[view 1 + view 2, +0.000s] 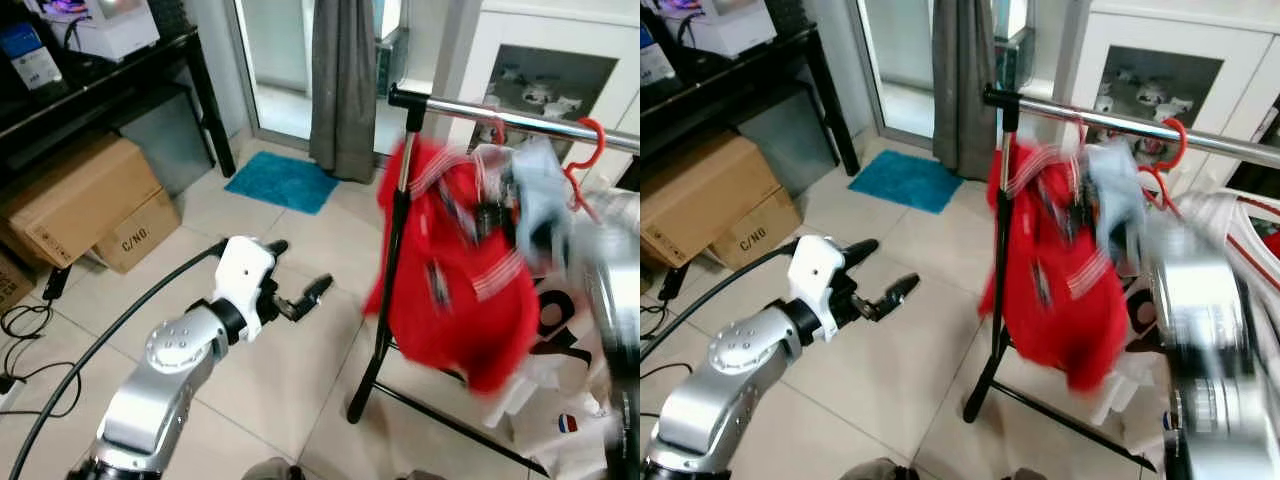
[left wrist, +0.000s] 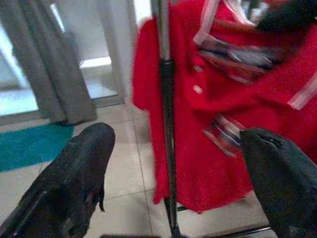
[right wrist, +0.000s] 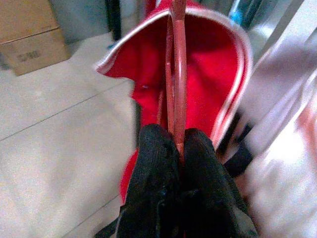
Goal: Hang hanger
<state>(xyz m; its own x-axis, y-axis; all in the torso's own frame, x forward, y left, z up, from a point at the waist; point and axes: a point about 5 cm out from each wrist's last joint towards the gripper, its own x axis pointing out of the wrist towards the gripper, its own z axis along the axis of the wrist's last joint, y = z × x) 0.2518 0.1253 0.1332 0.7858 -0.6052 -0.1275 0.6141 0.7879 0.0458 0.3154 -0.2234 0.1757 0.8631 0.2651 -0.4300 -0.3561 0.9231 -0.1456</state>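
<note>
Right pincer (image 3: 178, 148): two black fingers pressed together on the thin red hanger (image 3: 177, 74); hanger runs straight out from between the fingertips, away from the wrist.
Hanger: carries the red garment (image 1: 450, 270), whose white-trimmed collar opens around the hanger's neck in the right wrist view; held up beside the rail, blurred in the head views, so can't tell if the hook is over the rail.
Red garment: hangs behind the rack's upright post (image 1: 400, 230), just below the rail (image 1: 520, 118); striped trim, motion-blurred.
Right arm (image 1: 1200, 330): big silver blur at the right edge, raised toward the rail.
Rail: chrome bar on a black-footed rack; a red hook (image 1: 590, 150) over it further right, with the right pincer's pale blue casing (image 1: 535, 195) near it.
Left pincer (image 1: 298, 285): fingers apart, nothing between them, held out low over the tiled floor (image 1: 300, 370), well to the left of the rack; left wrist view looks between the two fingers at the post and garment.
Floor items: cardboard boxes (image 1: 90, 200) under a black desk (image 1: 110, 80) at left, teal mat (image 1: 280, 182) by the grey curtain (image 1: 343, 80), white clothing (image 1: 560, 400) heaped at the rack's foot.
Background: white cabinet (image 1: 545, 70) behind the rail.
</note>
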